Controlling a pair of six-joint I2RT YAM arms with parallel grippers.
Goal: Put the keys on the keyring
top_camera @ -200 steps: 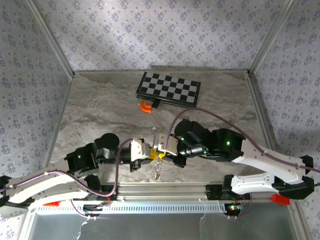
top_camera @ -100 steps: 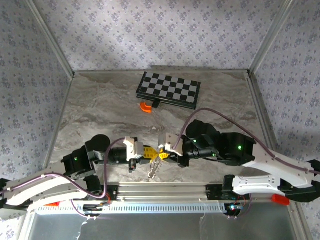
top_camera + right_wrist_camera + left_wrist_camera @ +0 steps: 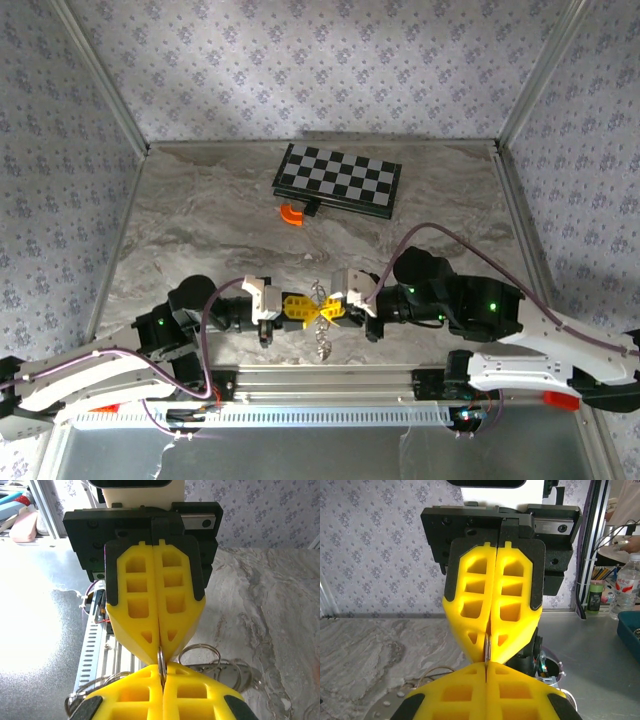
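Both arms meet tip to tip, well nearer the arm bases than the chessboard [image 3: 338,180] and roughly in line with its middle.

- Left gripper [image 3: 309,312]: jaws closed. The right wrist view shows a thin arc of the keyring [image 3: 161,661] pinched in their seam.
- Right gripper [image 3: 328,312]: jaws closed too. The left wrist view shows a sliver of metal between its fingertips [image 3: 492,642], most likely the same ring, though I can't rule out a key blade.
- Keys [image 3: 322,345]: a silver bunch hanging off the ring just on the near side of the joined tips, clear of the surface [image 3: 200,240]. More loops trail to one side in the right wrist view.
- No red key picked out anywhere.

Step in hand, as I read it: the ring is held between both arms, being braced or pried for threading.

Next move calls for one grip to hold steady while the other shifts along the wire to open the split. Small motions are needed, as the wire is thin and could slip from the fingertips.
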